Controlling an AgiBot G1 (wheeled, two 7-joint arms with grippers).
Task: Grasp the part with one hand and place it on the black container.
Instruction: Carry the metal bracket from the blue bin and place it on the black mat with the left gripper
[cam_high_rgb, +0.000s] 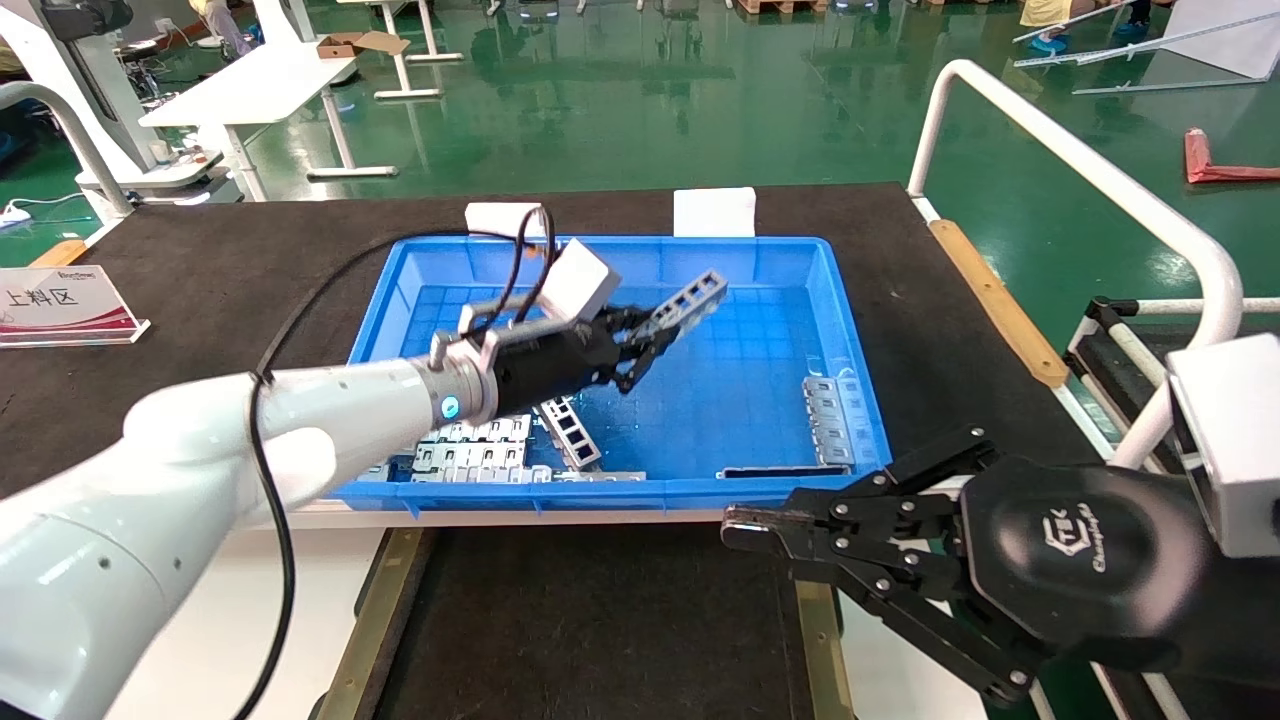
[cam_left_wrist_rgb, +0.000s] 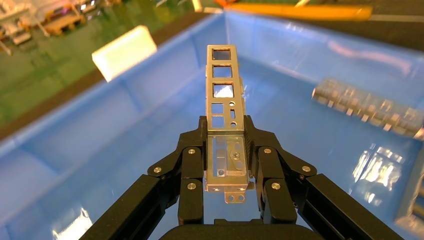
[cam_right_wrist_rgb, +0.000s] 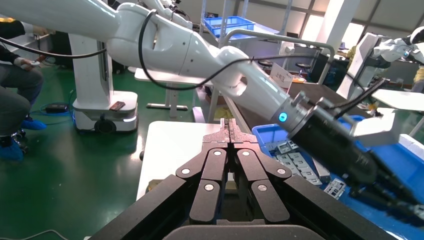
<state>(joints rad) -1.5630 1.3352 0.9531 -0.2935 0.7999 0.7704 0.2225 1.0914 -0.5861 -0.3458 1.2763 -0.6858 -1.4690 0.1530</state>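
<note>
Aloft above blue bin (cam_high_rgb: 850, 330), part (cam_high_rgb: 688, 302) in left claw (cam_high_rgb: 650, 345).

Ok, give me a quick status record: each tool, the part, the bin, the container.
left tool: shut on the part, held above the bin floor
part: clamped at one end, the rest jutting past the fingertips, tilted upward; clear of the other parts
right tool: shut, empty, parked at the bin's near right corner
bin: blue, more parts lying along its near wall and right side
container: black floor, brass rails, in front of the bin; nothing seen on the part in view
step: part lifted, not yet placed
</note>
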